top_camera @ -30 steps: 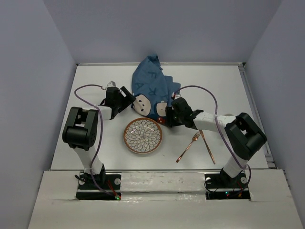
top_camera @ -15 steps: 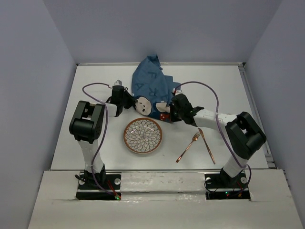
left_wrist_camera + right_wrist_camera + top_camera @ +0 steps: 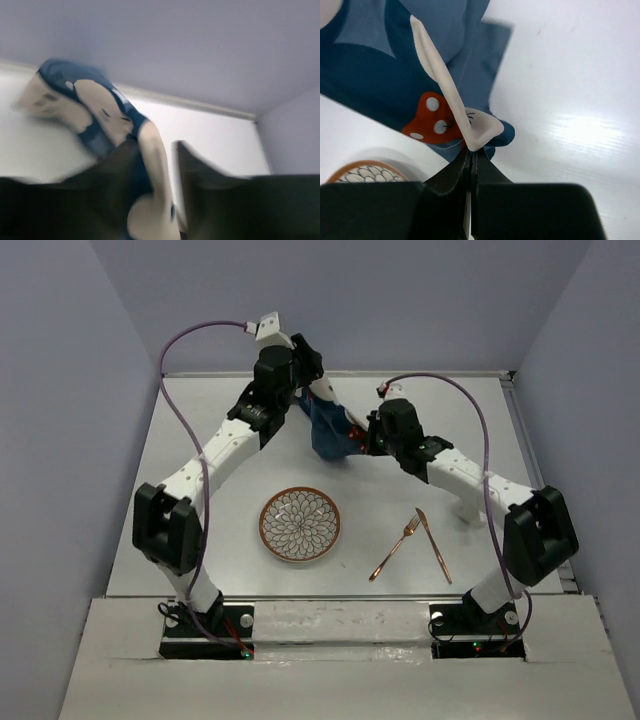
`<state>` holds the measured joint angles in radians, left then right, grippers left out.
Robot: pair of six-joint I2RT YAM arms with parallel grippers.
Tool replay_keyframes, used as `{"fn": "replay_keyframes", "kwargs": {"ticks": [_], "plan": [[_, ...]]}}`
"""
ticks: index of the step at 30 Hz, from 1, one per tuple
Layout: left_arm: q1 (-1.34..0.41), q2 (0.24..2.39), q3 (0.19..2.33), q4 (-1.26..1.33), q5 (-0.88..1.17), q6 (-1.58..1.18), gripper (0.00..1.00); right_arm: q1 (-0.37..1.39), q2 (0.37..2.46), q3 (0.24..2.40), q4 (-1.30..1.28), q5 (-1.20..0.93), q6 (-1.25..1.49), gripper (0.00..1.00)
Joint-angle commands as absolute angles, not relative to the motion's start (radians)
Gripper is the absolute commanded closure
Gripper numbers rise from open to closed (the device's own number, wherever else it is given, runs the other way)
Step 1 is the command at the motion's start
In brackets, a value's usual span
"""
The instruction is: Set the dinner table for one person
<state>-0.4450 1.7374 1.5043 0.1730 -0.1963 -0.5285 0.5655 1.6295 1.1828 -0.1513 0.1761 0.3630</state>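
Observation:
The dinner table (image 3: 210, 530) is the white tabletop. A dark blue cloth mat (image 3: 326, 425) with pale cartoon faces hangs bunched and raised above its far middle. My left gripper (image 3: 308, 375) is high by the cloth's upper end. The left wrist view is blurred: the left gripper (image 3: 155, 145) has its jaws apart, a fold of the cloth (image 3: 95, 107) lies between them against the left finger, and a gap shows on the right. My right gripper (image 3: 362, 435) (image 3: 471, 150) is shut on a pale corner of the cloth (image 3: 370, 85), beside a red bow print.
A patterned plate (image 3: 300, 524) (image 3: 365, 172) sits near the front middle. A copper fork (image 3: 397, 548) and knife (image 3: 435, 545) lie to its right. Grey walls close in the far side and both flanks.
Both arms swung toward the far wall. The left arm stretched up and away and the cloth rose into a hanging bunch. The right gripper shut on the cloth's corner.

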Motion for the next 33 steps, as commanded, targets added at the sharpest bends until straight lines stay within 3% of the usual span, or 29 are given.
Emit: {"fn": "replay_keyframes", "kwargs": {"ticks": [1,2,7,12,20,33], "plan": [[-0.505,1.556,1.514,0.071,-0.397,-0.391,0.21,0.552,1.530,1.207,-0.184,0.161,0.316,1.00],[-0.506,1.534,1.434,0.083,-0.409,-0.394,0.01,0.552,1.525,1.177,-0.183,0.157,0.314,1.00],[-0.496,1.369,1.143,0.138,-0.506,-0.437,0.01,0.552,1.525,1.068,-0.178,0.152,0.336,1.00],[-0.439,1.328,0.849,0.242,-0.404,-0.528,0.01,0.520,1.522,1.002,-0.152,0.164,0.362,1.00],[-0.434,1.485,0.767,0.339,-0.196,-0.627,0.06,0.511,1.506,0.988,-0.150,0.169,0.368,1.00],[-0.380,1.568,0.686,0.541,-0.245,-1.158,0.04,0.511,1.456,0.882,-0.095,0.172,0.379,1.00]]}}
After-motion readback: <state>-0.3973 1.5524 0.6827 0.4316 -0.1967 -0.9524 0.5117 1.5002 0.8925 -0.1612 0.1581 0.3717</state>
